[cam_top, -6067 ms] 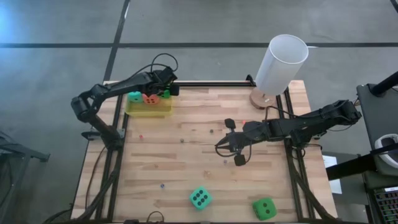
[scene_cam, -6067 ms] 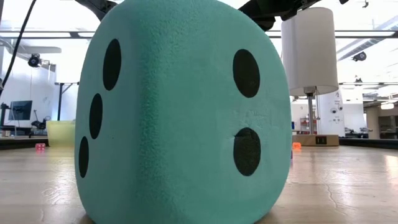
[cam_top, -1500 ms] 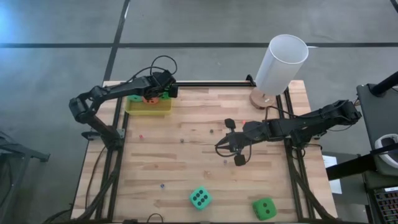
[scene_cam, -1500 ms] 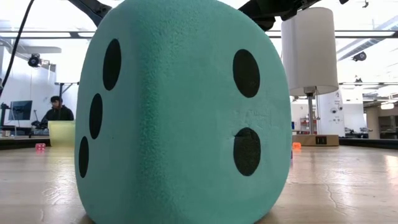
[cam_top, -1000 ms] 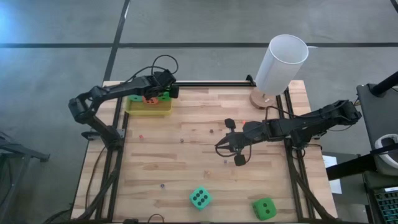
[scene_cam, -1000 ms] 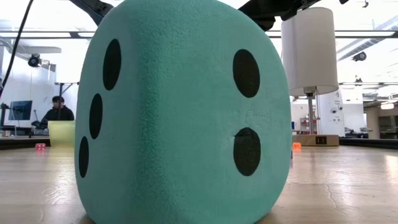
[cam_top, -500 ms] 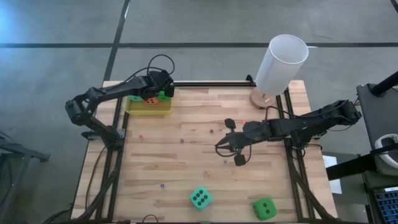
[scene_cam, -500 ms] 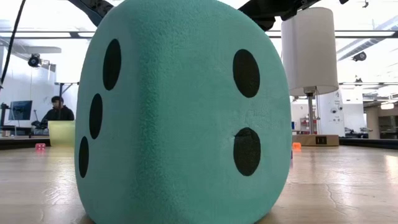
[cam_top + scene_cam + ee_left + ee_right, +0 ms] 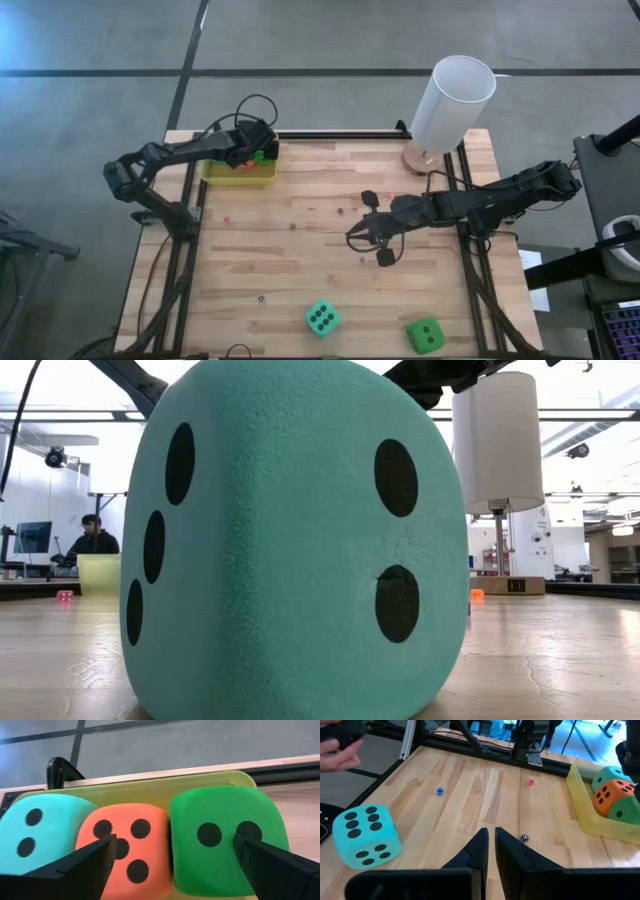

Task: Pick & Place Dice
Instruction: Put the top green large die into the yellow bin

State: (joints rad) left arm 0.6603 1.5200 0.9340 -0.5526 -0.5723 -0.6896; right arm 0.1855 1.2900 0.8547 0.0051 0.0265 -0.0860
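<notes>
Evidently three dice [image 9: 125, 852] are kept together in the tray [image 9: 238, 176], over which the left gripper [image 9: 172, 862] is held wide open and empty, while two lie near the table's [image 9: 300, 250] front edge.

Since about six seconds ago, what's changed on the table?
The left gripper, open, shifted slightly leftward, still above the yellow tray, which holds three dice. Unchanged: right gripper shut mid-table, teal die and green die at the near edge.

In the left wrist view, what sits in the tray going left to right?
Teal die → orange-red die → green die, side by side in the yellow tray.
</notes>
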